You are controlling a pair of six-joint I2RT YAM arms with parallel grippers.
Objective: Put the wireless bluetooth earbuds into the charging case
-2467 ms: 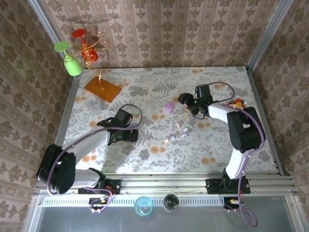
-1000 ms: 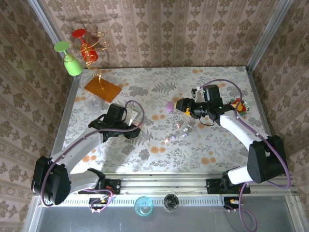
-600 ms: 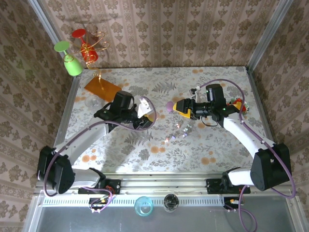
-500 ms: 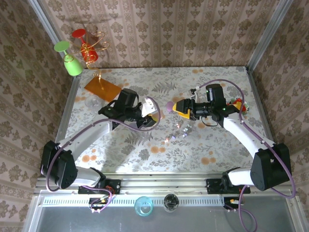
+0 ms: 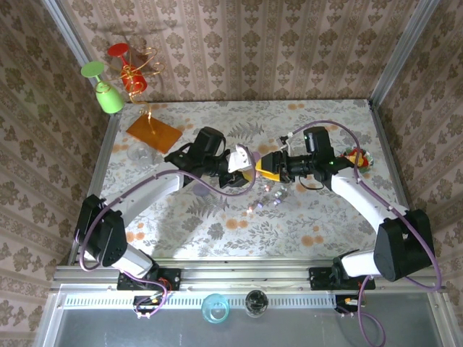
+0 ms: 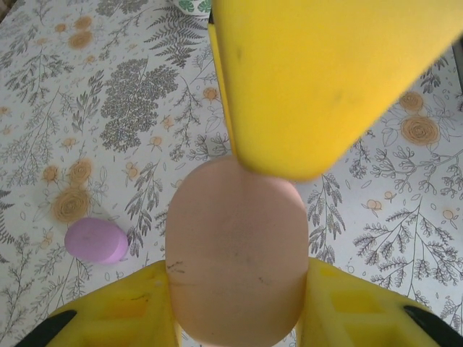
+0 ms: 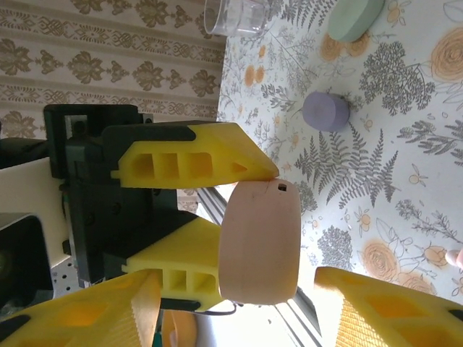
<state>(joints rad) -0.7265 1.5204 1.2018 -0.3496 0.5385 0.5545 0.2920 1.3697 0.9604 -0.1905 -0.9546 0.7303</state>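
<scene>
table (image 5: pixel 217 231): floral | on it: purple case (image 6: pixel 96 240), earbuds (image 5: pixel 276 202), orange card (image 5: pixel 154 133)

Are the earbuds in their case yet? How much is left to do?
Not yet, nothing is tucked in. Right now the left gripper holds the peach case up in the air, and the right gripper has open fingers either side of it. The case looks shut. The tiny earbuds lie on the table, so opening it and putting them in is left.

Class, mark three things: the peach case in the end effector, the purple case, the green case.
peach case (image 6: pixel 235 249), left wrist view, shell centre.
purple case (image 6: pixel 96 241), left wrist view, top face.
green case (image 7: pixel 354 18), right wrist view, flat face.
</scene>
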